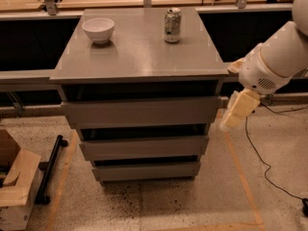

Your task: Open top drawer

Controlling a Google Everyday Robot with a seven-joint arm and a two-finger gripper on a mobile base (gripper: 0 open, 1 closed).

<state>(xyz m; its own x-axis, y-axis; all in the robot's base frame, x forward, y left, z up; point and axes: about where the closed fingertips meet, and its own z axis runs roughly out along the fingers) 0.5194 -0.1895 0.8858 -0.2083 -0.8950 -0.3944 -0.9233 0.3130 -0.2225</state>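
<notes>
Jaws right of top drawer (142, 112); bowl (98, 29) left of can (172, 25) (both on cabinet (139, 57)).

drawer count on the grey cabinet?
3, stacked vertically: the top drawer, widest, uppermost; the middle drawer beneath it; the bottom drawer, narrowest, nearest the floor. None looks hidden. The gripper hangs beside the top drawer's right end.
</notes>
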